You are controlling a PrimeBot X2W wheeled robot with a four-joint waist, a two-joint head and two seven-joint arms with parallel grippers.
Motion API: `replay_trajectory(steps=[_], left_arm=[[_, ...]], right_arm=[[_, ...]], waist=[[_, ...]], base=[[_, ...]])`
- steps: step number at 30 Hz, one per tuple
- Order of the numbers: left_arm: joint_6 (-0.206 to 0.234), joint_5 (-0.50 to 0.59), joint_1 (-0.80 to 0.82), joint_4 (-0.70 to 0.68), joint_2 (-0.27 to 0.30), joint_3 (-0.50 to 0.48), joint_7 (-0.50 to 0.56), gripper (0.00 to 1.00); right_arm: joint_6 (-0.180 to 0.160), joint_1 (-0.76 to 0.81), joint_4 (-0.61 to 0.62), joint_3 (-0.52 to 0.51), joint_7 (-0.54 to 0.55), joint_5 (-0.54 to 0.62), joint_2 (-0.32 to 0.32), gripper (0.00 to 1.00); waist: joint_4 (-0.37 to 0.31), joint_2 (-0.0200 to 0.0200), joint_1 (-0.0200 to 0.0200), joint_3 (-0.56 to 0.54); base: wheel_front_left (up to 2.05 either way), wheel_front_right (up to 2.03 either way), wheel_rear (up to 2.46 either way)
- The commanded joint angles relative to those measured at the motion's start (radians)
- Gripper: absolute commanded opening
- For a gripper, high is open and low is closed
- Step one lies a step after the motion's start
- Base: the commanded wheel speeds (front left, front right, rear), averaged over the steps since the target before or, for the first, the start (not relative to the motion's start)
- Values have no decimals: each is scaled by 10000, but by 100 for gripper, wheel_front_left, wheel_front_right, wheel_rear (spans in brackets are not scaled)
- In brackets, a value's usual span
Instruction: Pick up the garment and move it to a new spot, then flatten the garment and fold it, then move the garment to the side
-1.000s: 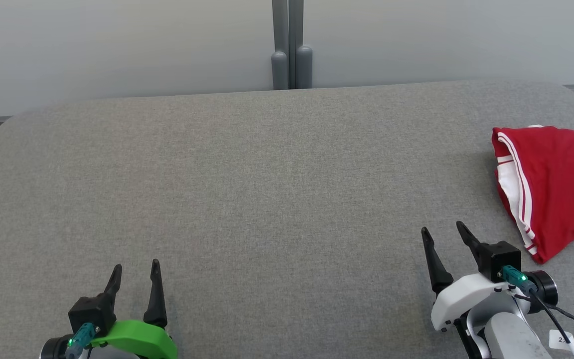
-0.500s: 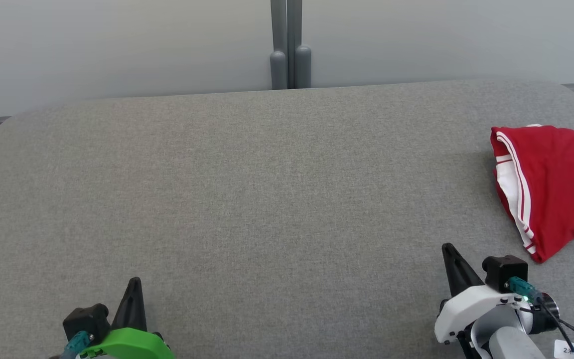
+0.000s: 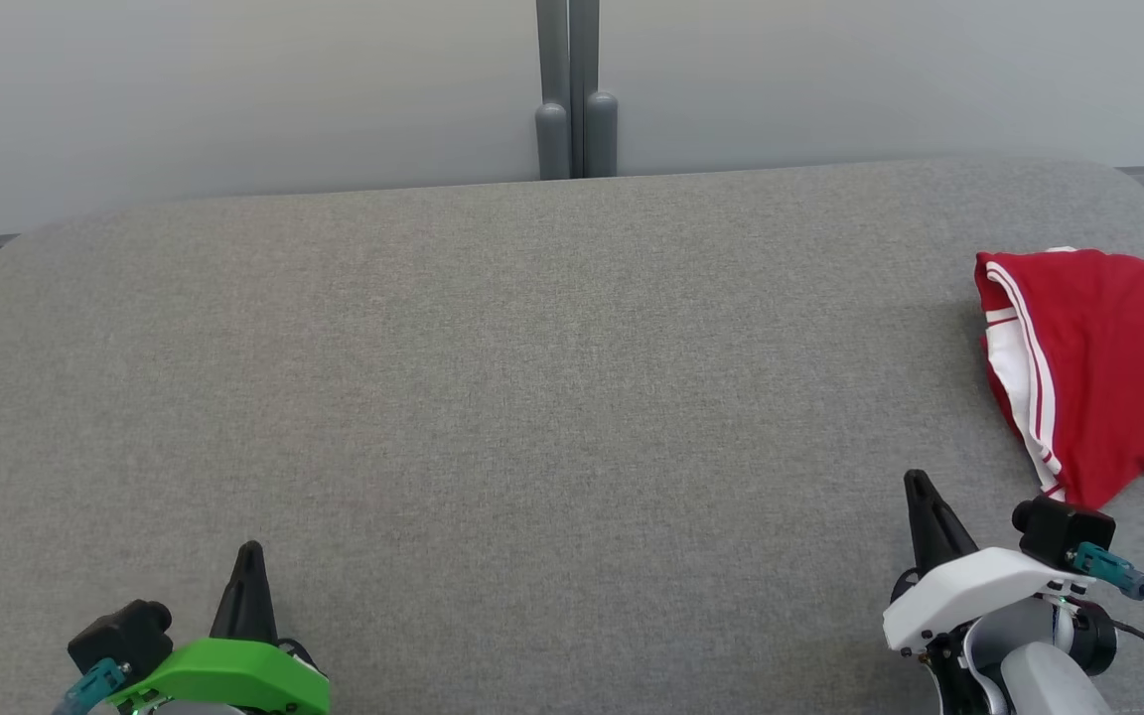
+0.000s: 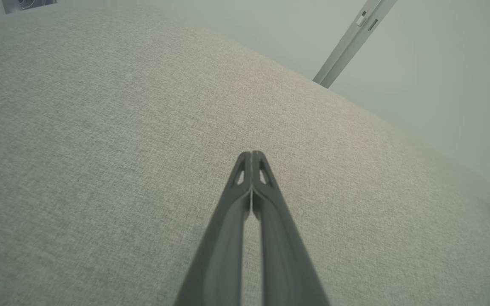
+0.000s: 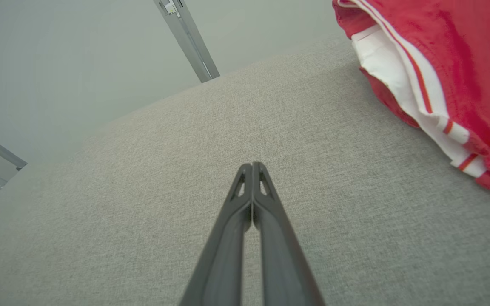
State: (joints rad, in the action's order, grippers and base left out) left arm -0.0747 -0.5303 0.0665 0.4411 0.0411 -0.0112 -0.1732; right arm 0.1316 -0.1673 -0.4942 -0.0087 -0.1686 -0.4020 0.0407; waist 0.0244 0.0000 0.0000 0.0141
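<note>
Red garment [image 3: 1108,367] lies by the wide grey surface's [image 3: 532,377] right edge.

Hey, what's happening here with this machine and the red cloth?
A two-armed robot faces a grey padded surface. A red garment with white stripes lies loosely folded at the surface's right side, touched by nothing. The left end effector and the right end effector are both shut and empty, low near the robot; the right one is closer to the garment.
</note>
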Motion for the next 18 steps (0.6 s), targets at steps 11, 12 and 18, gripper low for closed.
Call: replay_trajectory(steps=[11, 12, 18], left_arm=[[-137, -1913, 204, -509, 51, -208, 479, 0], [-140, -2059, 208, -534, 52, -221, 511, 0], [-181, -2881, 234, -678, 58, -301, 731, 0]], right_arm=[[-4, 42, 602, -193, 468, -2133, 53, 0], [-4, 51, 633, -206, 504, -2288, 55, 0], [-5, 102, 815, -287, 725, -3211, 61, 0]], waist=[[-25, 0, 0, -11], [-28, 0, 0, -12], [-42, 0, 0, -19]], base=[[0, 0, 0], [0, 0, 0], [0, 0, 0]])
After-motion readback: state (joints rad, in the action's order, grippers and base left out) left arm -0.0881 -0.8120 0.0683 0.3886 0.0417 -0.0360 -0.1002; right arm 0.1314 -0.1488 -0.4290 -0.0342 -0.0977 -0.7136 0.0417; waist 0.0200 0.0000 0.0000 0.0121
